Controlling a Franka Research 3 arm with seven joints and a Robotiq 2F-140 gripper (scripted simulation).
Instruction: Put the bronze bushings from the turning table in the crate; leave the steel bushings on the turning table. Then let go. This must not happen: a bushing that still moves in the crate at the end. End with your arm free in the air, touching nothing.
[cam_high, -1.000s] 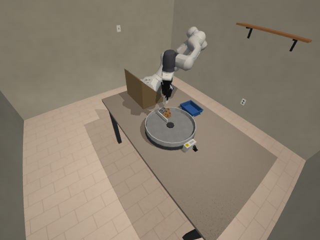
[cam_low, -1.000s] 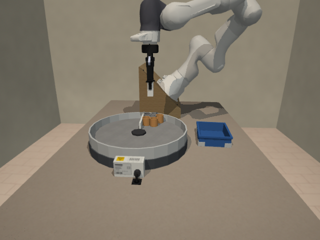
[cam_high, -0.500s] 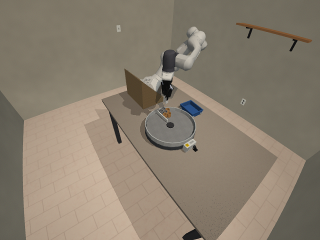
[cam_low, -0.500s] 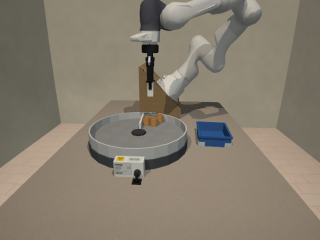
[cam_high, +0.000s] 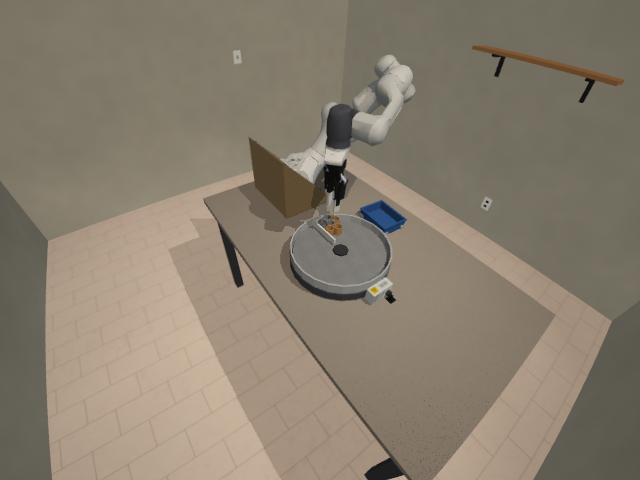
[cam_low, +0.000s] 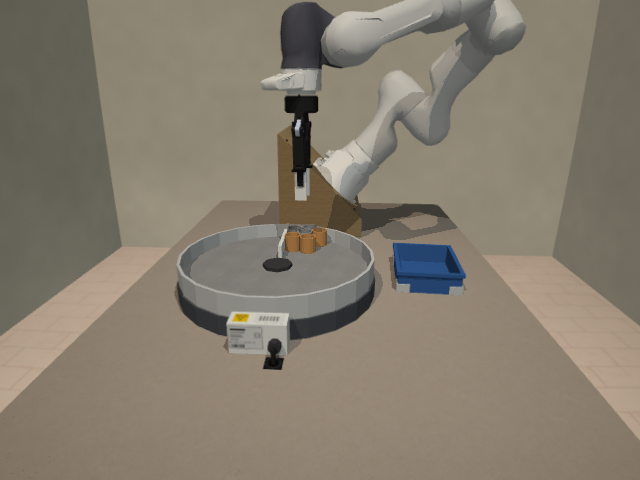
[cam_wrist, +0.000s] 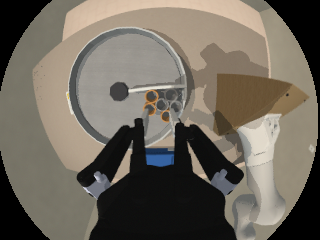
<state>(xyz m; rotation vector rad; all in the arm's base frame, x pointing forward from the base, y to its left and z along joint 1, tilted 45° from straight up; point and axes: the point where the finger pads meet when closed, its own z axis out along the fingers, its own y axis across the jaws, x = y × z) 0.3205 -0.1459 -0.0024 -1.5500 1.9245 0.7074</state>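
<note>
Three bronze bushings stand close together on the turning table (cam_high: 364, 260) (cam_low: 227, 273) (cam_wrist: 110, 60): one bronze bushing (cam_low: 292, 242) beside the white bar, a second bronze bushing (cam_high: 337, 229) (cam_low: 308, 244) and a third bronze bushing (cam_low: 321, 238) nearer the rim. Three grey steel bushings (cam_low: 299, 228) stand against them on the rim side. The blue crate (cam_high: 383, 217) (cam_low: 429, 285) (cam_wrist: 160, 159) is empty. My gripper (cam_high: 333, 206) (cam_low: 301, 193) (cam_wrist: 159, 114) is partly open and empty, pointing down above the bushings, its fingertips well clear of them. The wrist view shows the bushings just ahead of the fingers.
A white bar (cam_high: 325, 233) (cam_low: 281, 244) (cam_wrist: 157, 87) runs from near the black hub (cam_high: 340, 250) (cam_low: 277, 265) (cam_wrist: 119, 91) to the rim beside the bushings. A wooden panel (cam_high: 271, 180) (cam_wrist: 247, 100) stands behind the turning table. A white box (cam_high: 378, 290) (cam_low: 258, 335) sits at its front.
</note>
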